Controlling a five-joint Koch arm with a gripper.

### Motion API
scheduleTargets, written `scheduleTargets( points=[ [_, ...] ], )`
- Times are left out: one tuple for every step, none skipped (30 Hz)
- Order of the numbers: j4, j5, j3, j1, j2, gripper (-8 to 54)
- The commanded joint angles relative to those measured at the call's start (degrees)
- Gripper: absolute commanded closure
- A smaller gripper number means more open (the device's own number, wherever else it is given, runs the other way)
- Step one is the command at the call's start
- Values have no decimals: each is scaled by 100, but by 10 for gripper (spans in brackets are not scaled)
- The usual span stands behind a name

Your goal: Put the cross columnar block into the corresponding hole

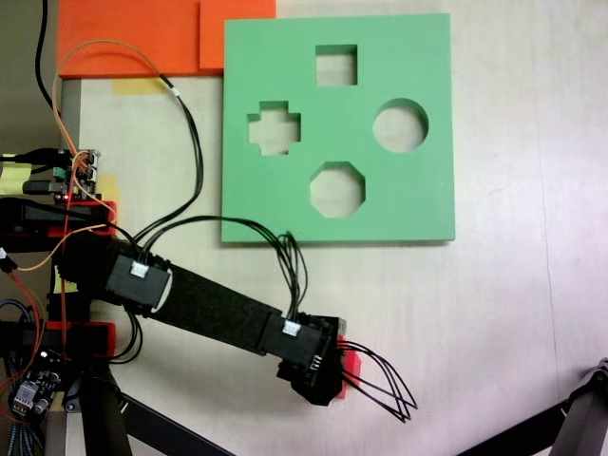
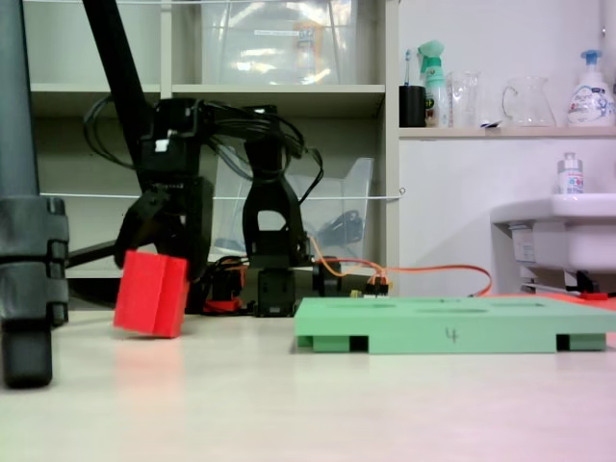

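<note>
1. Red foam shows at the arm's tip: in the low fixed view the cross columnar block hangs tilted, one lower corner just above or barely touching the table; I cannot tell which.
2. From above, only a small red sliver of the block peeks out beside the black wrist housing; its plus-shaped section is hidden in both fixed views.
3. The gripper sits on top of the block, a dark finger curving down over its upper left edge. The other finger is lost against the black arm behind, but the lifted, tilted block points to the fingers being clamped on it.
4. In the view from above, the gripper is covered by its own motor and a fan of black wires, so its fingers cannot be made out there.
5. The green foam board lies flat on the table, well apart from the block, which is below it in the view from above and to the left of it in the low view.
6. The corresponding hole is at the board's left side, seen from above, with square, round and octagonal cutouts around it.
7. In the low view the board shows mostly its front edge, the cutouts appearing only as faint dark slivers on top.
8. An orange foam sheet is cut off by the top edge of the view from above.
</note>
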State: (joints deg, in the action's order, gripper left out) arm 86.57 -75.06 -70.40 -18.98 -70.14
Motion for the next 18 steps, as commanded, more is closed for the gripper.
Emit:
scheduleTargets(
  points=[
    [756, -176, 246, 53, -404, 241],
    [914, -202, 308, 132, -527, 258],
    [1072, -290, 334, 211, -712, 274],
    [1204, -413, 334, 352, -949, 287],
    [1292, -571, 343, 519, -1151, 287],
    [1415, -721, 378, 712, -1327, 287],
    [1512, -879, 396, 949, -1503, 287],
    [1582, -1116, 396, 1204, -1688, 287],
    [1617, -1380, 396, 1512, -1890, 287],
    [1652, -1714, 396, 1890, -2083, 287],
    [1661, -2013, 396, 2215, -2215, 287],
    [1670, -2355, 387, 2558, -2312, 287],
    [1670, -2681, 387, 2900, -2364, 287],
    [1661, -3059, 387, 3313, -2399, 288],
    [1635, -3437, 387, 3823, -2391, 288],
    [1591, -3656, 387, 4140, -2355, 288],
    [1494, -3876, 387, 4465, -2303, 288],
    [1406, -4061, 387, 4720, -2268, 288]
  ],
)
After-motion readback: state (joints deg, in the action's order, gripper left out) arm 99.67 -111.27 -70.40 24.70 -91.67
